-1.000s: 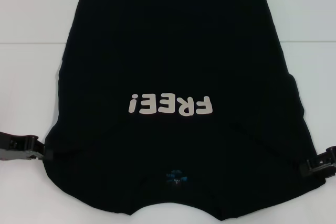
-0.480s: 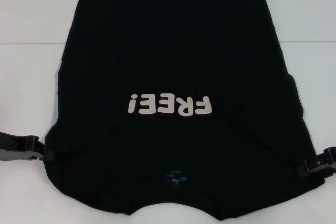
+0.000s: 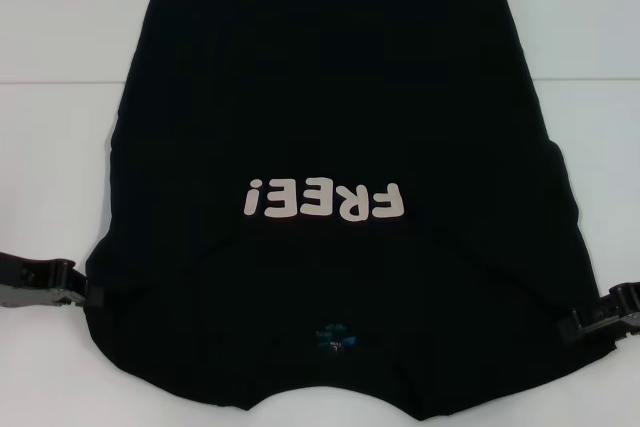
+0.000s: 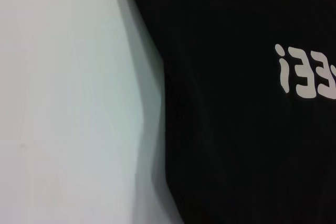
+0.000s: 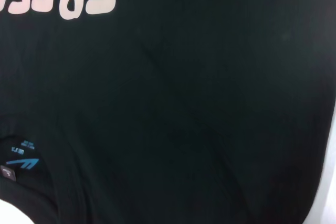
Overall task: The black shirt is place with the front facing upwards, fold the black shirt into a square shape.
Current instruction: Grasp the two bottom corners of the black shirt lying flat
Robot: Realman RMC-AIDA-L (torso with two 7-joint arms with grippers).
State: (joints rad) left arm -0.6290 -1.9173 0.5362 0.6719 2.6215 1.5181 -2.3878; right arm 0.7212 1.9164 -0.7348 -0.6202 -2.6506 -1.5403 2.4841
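- Since one second ago the right gripper has gone a little inward over the shirt's right edge; the left gripper and the shirt are as they were.
- The shirt lies flat on the white table, front up, its neck toward the robot and its hem at the far side.
- The "FREE!" lettering reads upside down in the head view; a small blue mark sits at the neck.
- The left gripper touches the shirt's left edge near the shoulder. I cannot tell if its fingers are wide or narrow.
- The right gripper touches the right edge at the same height. Its fingers I cannot tell either.
- The sleeves seem folded in, so the sides run nearly straight.
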